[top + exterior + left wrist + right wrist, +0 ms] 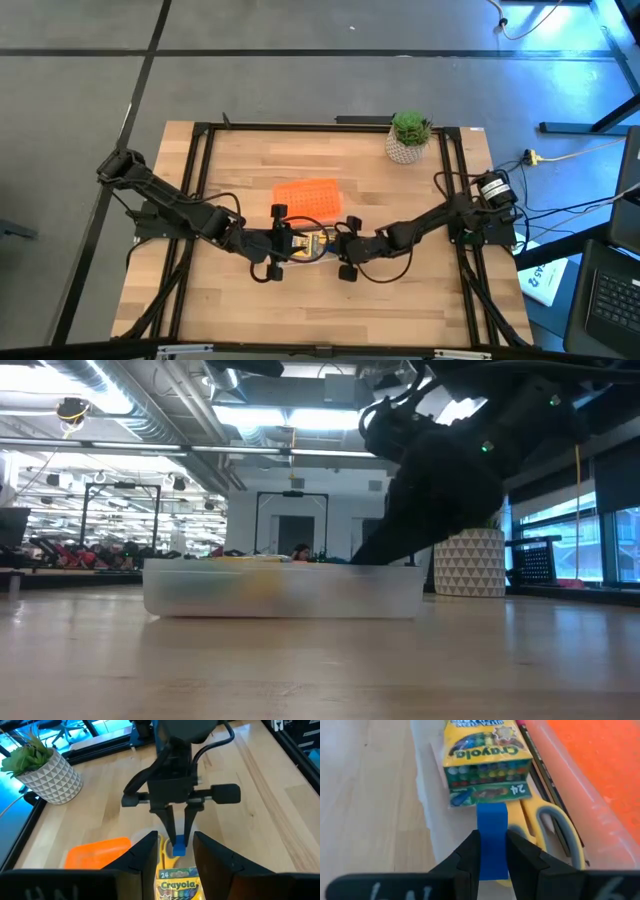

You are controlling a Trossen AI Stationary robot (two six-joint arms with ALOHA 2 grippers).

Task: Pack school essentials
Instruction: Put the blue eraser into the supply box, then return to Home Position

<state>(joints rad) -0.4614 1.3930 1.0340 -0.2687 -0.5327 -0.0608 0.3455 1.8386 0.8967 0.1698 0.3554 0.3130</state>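
Note:
A clear plastic case (432, 827) lies at the table's middle, with both grippers over it. In it are the green-and-yellow crayon box (485, 760), the yellow-handled scissors (550, 827) and thin pencils (542, 770). My right gripper (492, 845) comes from the table's right and is shut on the tiny blue piece (491, 817) just off the crayon box's end. My left gripper (175, 865) faces it from the left, open, with its fingers well above the crayon box (177, 887). The pink pad is hidden. My right gripper pinches the blue piece (178, 849) between its two fingers (470, 852), which slant down from the table's right. The piece sticks out past the fingertips toward the crayon box, above the case's floor; whether its free end rests there I cannot tell. My left gripper does not touch the crayon box.
The orange lid (308, 197) lies flat just beyond the case, toward the far edge. A potted green plant (408, 137) stands at the far right of the table. A black frame (200, 180) runs along the table's sides. Bare wood lies toward the near edge.

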